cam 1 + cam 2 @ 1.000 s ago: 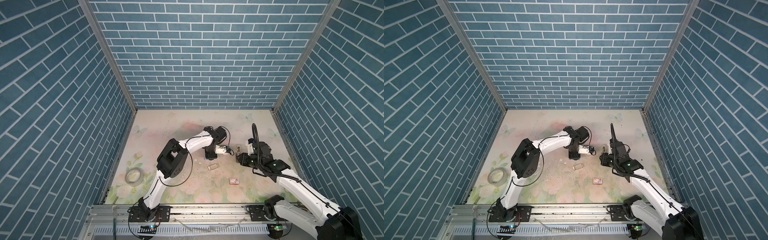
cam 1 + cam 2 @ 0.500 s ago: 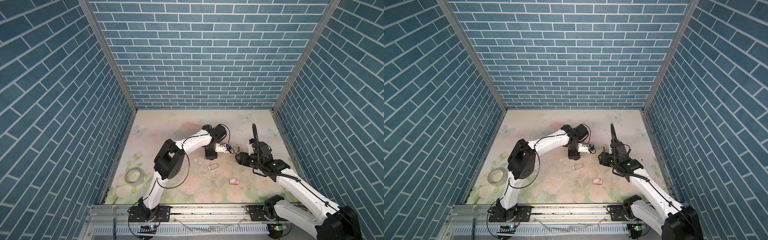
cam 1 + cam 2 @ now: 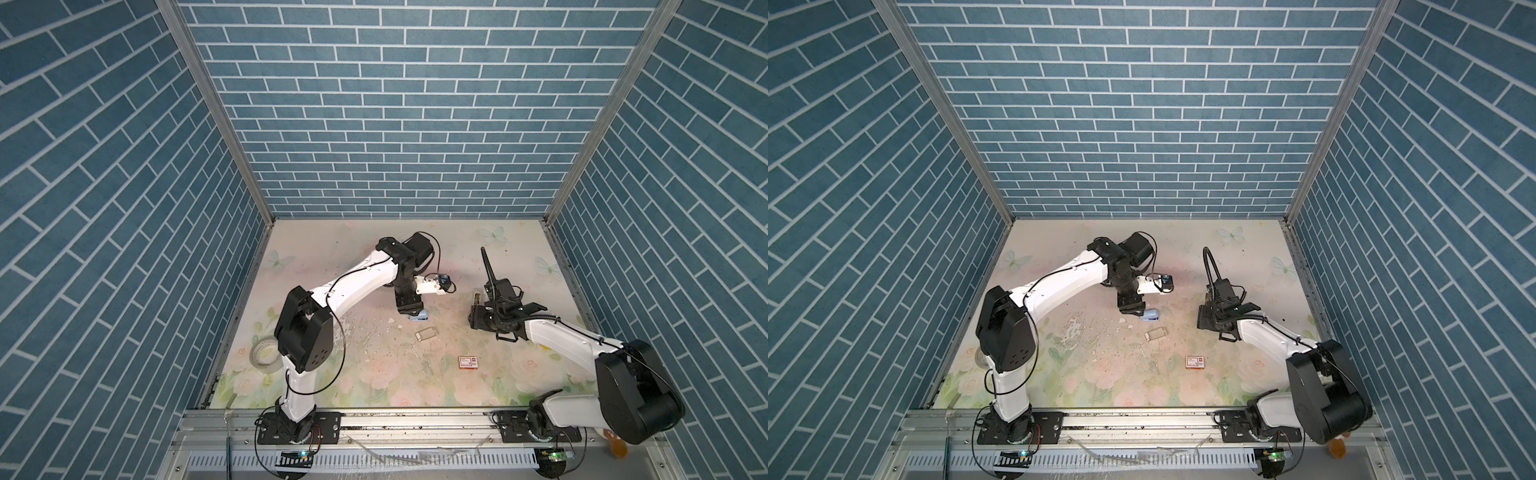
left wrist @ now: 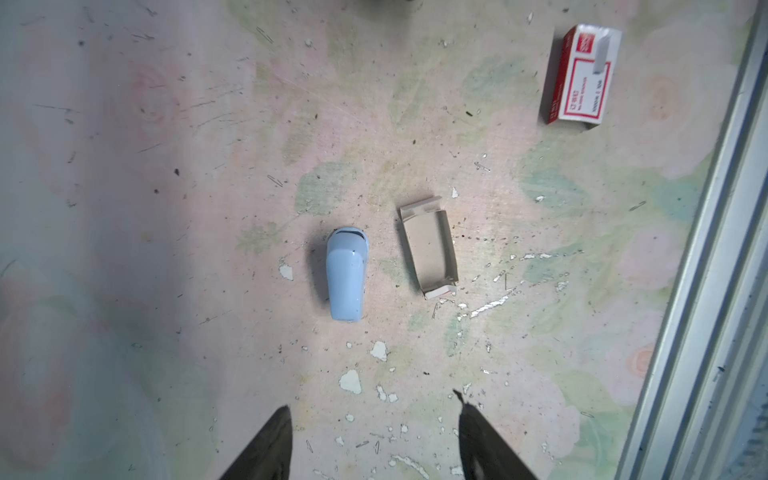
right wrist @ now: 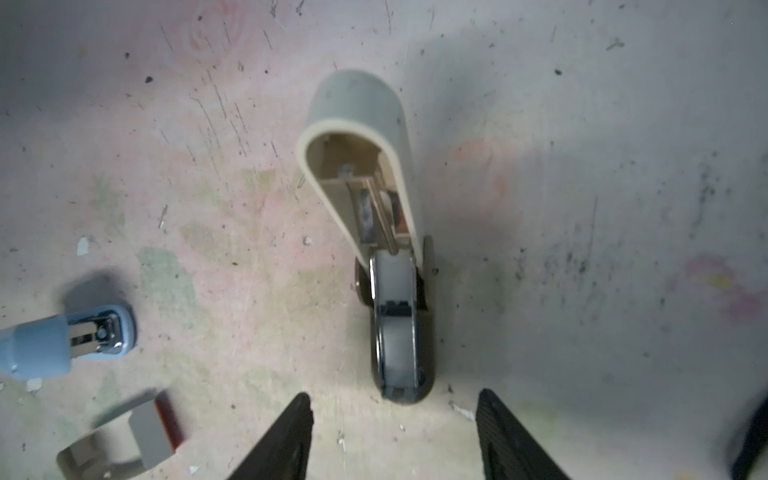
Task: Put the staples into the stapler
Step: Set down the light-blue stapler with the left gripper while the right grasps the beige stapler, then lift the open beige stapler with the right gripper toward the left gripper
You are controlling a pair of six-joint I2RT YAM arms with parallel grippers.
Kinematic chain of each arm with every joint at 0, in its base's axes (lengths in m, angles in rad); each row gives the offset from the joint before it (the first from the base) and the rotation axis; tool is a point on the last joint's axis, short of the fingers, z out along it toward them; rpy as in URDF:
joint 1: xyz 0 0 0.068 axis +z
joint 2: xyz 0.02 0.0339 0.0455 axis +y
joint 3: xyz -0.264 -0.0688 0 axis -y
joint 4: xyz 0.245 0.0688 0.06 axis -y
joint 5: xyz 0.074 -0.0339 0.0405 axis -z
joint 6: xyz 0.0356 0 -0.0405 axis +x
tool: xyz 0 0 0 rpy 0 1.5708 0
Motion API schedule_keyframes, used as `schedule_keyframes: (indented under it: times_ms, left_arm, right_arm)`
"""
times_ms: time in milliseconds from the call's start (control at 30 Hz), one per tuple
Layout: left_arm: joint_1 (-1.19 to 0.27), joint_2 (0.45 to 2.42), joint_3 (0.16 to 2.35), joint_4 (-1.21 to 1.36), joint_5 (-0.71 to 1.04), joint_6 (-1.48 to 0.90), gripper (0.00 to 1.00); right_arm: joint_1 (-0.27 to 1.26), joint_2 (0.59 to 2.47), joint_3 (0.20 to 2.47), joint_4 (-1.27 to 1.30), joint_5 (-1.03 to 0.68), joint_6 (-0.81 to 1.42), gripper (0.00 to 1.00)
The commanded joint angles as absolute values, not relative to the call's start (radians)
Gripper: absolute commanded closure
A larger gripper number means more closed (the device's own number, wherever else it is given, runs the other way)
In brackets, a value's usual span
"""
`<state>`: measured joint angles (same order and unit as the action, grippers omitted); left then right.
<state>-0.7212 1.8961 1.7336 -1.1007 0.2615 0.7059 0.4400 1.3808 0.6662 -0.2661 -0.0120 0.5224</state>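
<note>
The stapler point(image 5: 395, 324) lies on the mat with its pale lid point(image 5: 361, 124) swung up, baring the metal channel; a pale grey band fills the channel, and I cannot tell whether it is the staples. My right gripper point(image 5: 395, 405) is open just short of the stapler's front end and touches nothing. In a top view it point(image 3: 474, 319) stands beside the raised lid point(image 3: 477, 296). My left gripper point(image 4: 372, 405) is open and empty over the bare mat. The small pale tray point(image 4: 430, 247) looks empty.
A small blue stapler-like tool point(image 4: 347, 274) lies next to the tray, close under the left gripper point(image 3: 409, 309). The red-and-white box point(image 3: 468, 362) sits nearer the front, a tape roll point(image 3: 264, 352) at the left. The metal rail point(image 4: 706, 291) edges the mat.
Both grippers have gone from nearly shut to open. The left arm's elbow has swung slightly; the right gripper stays by the stapler.
</note>
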Motion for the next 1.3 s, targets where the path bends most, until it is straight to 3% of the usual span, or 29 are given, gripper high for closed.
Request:
schedule_keyframes:
  times_ms: [0,267,400,600,1033,1267]
  left_arm:
    - [-0.683,1.856,1.696,-1.114,0.343,0.689,0.34]
    - [-0.63,1.835,1.648,-1.067,0.395,0.674,0.34]
    - [-0.622,1.845,1.643,-1.055,0.403,0.661,0.34]
    - [-0.619,1.837,1.626,-1.028,0.403,0.648,0.34]
    - [-0.603,1.807,1.576,-0.988,0.406,0.626,0.35]
    - [-0.601,1.802,1.56,-0.983,0.404,0.622,0.35]
  right_arm:
    - [0.437,1.428,0.709,-0.228,0.023,0.46,0.37]
    - [0.436,1.542,0.749,-0.202,0.046,0.403,0.47]
    - [0.437,1.58,0.761,-0.192,0.044,0.376,0.61]
    - [0.437,1.605,0.78,-0.178,0.018,0.31,0.73]
    - [0.492,1.73,0.932,-0.216,-0.133,0.168,0.69]
    - [0.521,1.775,0.964,-0.222,-0.119,0.166,0.57]
